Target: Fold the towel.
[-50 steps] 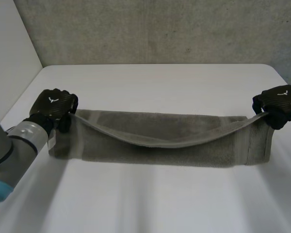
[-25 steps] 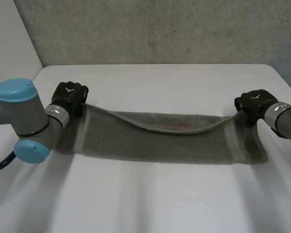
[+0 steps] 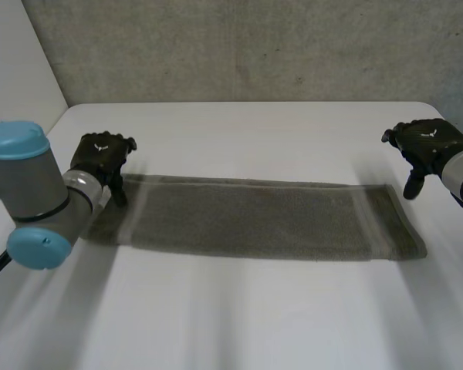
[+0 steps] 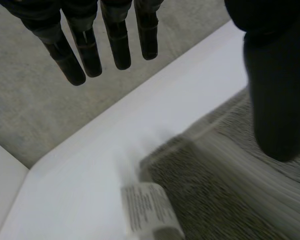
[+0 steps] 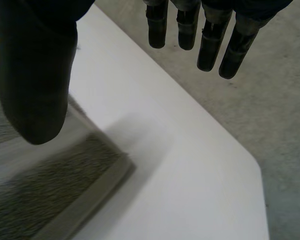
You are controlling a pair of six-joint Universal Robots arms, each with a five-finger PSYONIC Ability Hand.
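Stretching across the bench (image 3: 239,324) from one arm's side to the other, the towel (image 3: 262,220) is seen lying flat as a long narrow strip, its long axis running left to right between the two hands. The left hand (image 3: 100,158) is held at the strip's far left corner, with its fingers (image 4: 90,50) straight and spread away from the thumb, so that nothing is gripped. A white label (image 4: 149,209) is seen at the towel corner below its palm. The right hand (image 3: 426,146) is placed beyond the far right corner, a little apart from the cloth. Its fingers (image 5: 210,45) are likewise straight, with nothing between them and the thumb. Each short end is thus nearest to the hand on its own side, and neither hand is nearer the middle. A lengthwise fold is judged to be already made, since the edge at the right end looks doubled, and the strip is probably next to be halved across its length. For that, one short end would have to be carried along the long axis onto the other. The left hand is the closer to its corner.
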